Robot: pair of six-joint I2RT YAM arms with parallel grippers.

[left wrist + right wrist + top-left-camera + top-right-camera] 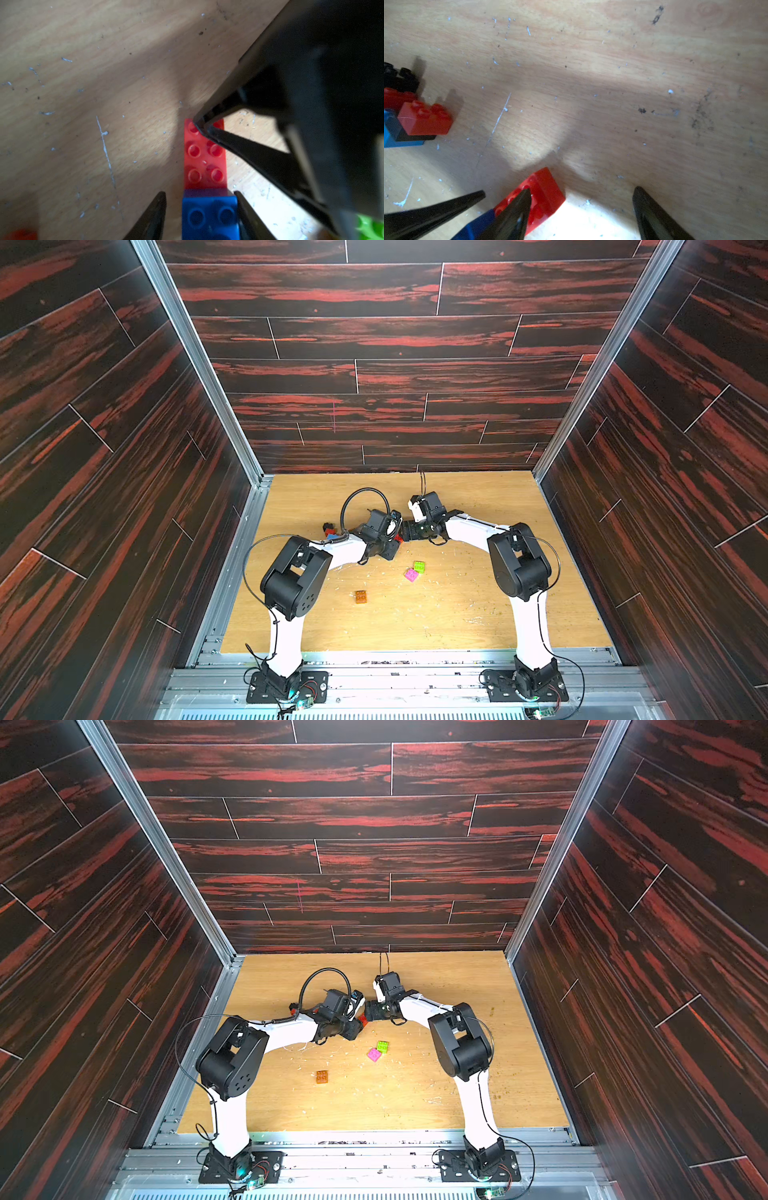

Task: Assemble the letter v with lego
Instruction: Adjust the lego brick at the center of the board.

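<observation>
Left gripper open around the blue brick (pixel 209 216), bottom centre of the left wrist view; long red brick (pixel 204 153) snapped to it, jutting up the frame. Right gripper (pixel 581 189) spread wide, one fingertip (pixel 521 203) overlapping the red brick's end studs. Probably light, rigid, glossy plastic: slippery under narrow tips, apt to pivot at the joint. Best pinched across the flat side walls, not the studs. Lying loose on the table (pixel 457 614), lower centre in both top views: green brick (pixel 419 566), pink brick (pixel 411 575), orange brick (pixel 360 596).
</observation>
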